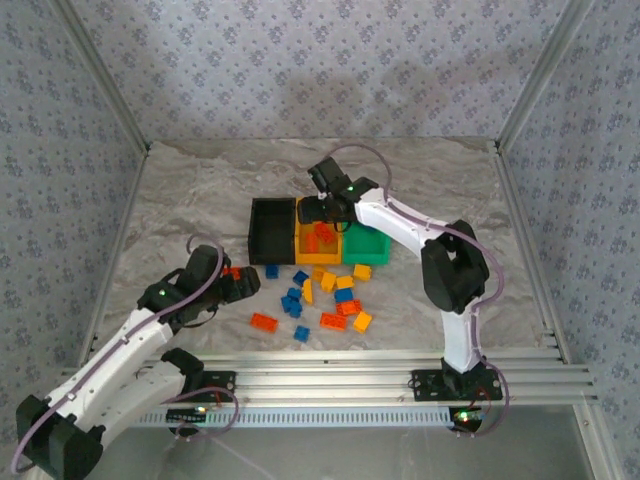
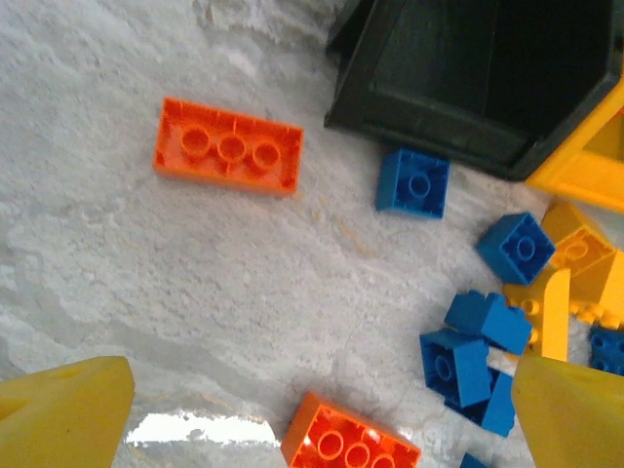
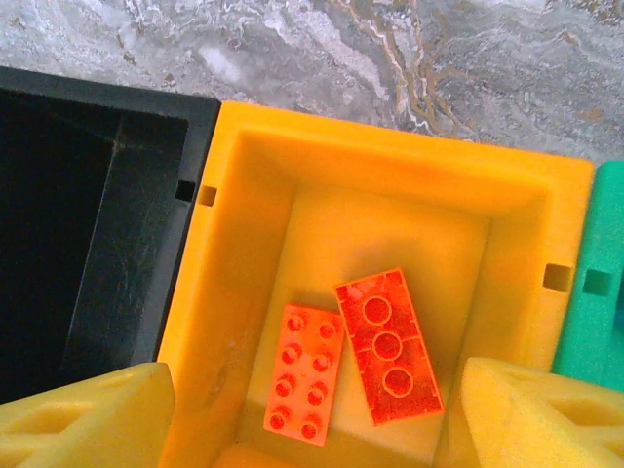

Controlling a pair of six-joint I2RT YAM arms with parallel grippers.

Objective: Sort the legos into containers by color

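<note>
The sort is only just getting under way. On the marble-patterned table point(image 1: 200, 200) the three joined containers are sitting in a row. The black bin point(image 1: 272, 228) and the green bin point(image 1: 370, 245) are looking empty as far as their insides show. The orange-yellow bin point(image 3: 244, 244) between them is holding two red-orange bricks point(image 3: 387, 346), lying flat side by side.

The right gripper point(image 1: 322, 210) is hovering over that bin with its fingers spread and nothing between them. The left gripper point(image 1: 243, 283), at 7 o'clock of the black bin, is likewise gaping empty above the table.

Most of the work is waiting: the loose legos point(image 1: 325, 295) are lying scattered at 6 o'clock of the bins, a mix of blue bricks point(image 2: 413, 182), yellow-orange bricks point(image 1: 362, 321) and long red-orange ones point(image 2: 229, 148).
</note>
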